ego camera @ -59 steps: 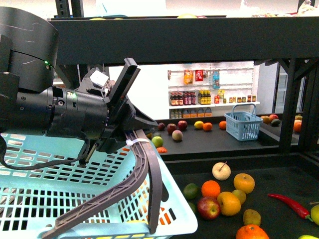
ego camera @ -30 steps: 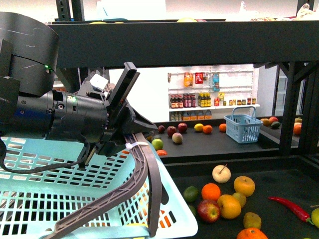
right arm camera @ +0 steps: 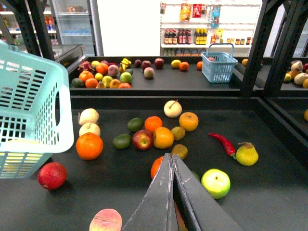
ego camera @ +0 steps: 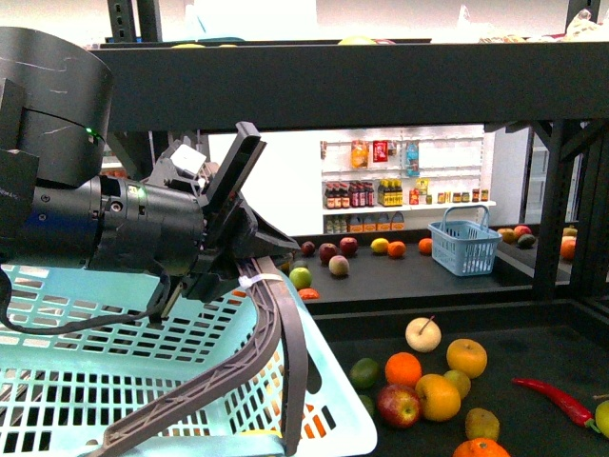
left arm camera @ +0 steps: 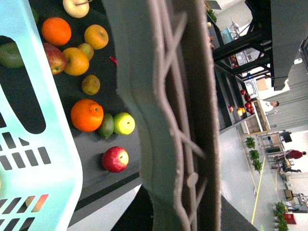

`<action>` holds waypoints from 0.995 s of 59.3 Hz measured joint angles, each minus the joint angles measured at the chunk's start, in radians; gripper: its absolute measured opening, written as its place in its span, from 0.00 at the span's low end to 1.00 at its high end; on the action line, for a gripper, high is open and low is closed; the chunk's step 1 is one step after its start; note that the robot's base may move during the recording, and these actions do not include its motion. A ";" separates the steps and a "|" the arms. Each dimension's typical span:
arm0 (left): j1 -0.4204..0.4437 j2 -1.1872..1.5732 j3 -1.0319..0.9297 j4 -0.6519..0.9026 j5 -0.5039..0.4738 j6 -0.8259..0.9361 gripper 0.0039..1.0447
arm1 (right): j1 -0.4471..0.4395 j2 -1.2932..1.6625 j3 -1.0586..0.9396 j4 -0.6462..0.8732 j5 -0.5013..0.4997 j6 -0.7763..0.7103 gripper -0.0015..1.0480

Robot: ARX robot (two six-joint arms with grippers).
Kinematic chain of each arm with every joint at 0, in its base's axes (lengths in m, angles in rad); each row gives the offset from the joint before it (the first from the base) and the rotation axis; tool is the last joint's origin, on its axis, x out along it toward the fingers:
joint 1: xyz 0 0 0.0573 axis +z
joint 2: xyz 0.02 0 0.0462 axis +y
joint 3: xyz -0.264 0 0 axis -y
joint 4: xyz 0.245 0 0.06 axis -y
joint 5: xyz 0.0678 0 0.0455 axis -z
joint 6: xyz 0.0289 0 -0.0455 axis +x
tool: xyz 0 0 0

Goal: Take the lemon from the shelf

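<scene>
Two hands are at work. The left hand (ego camera: 249, 259) is clamped on the grey handle (ego camera: 276, 328) of a pale blue basket (ego camera: 105, 371), which it holds out over the near edge of the shelf (ego camera: 533, 357); the left wrist view shows that handle filling the frame with the basket's wall beside it. The right hand (right arm camera: 171, 166) has its two fingers pressed together, tips touching, with nothing between them, and hangs above the dark deck of the shelf, near the fruit.

Ahead of those fingertips lies a small dull yellow fruit (right arm camera: 179, 151), just beyond them and beside an orange (right arm camera: 163, 137) and a red apple (right arm camera: 143, 139). By its colour and shape it may be the lemon, though I cannot be sure; another small yellowish fruit (right arm camera: 178, 133) lies a little further on. A red chilli (right arm camera: 222, 143) and a yellow pear (right arm camera: 247, 154) lie off to one side.

Judging by this, the picking is not yet begun: no fruit is gripped. What remains is to spread the right fingers, come down on the lemon, close, and lift it, most likely toward the basket.
</scene>
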 joint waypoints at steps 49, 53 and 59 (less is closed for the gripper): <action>-0.001 0.002 0.000 0.000 0.000 -0.002 0.07 | 0.001 -0.220 0.000 -0.225 0.003 0.000 0.20; -0.001 0.002 0.000 0.000 0.000 0.000 0.07 | 0.001 -0.220 0.000 -0.225 0.003 0.000 0.31; -0.001 0.002 0.000 0.000 0.000 -0.002 0.07 | 0.001 -0.220 0.000 -0.225 0.003 0.000 0.50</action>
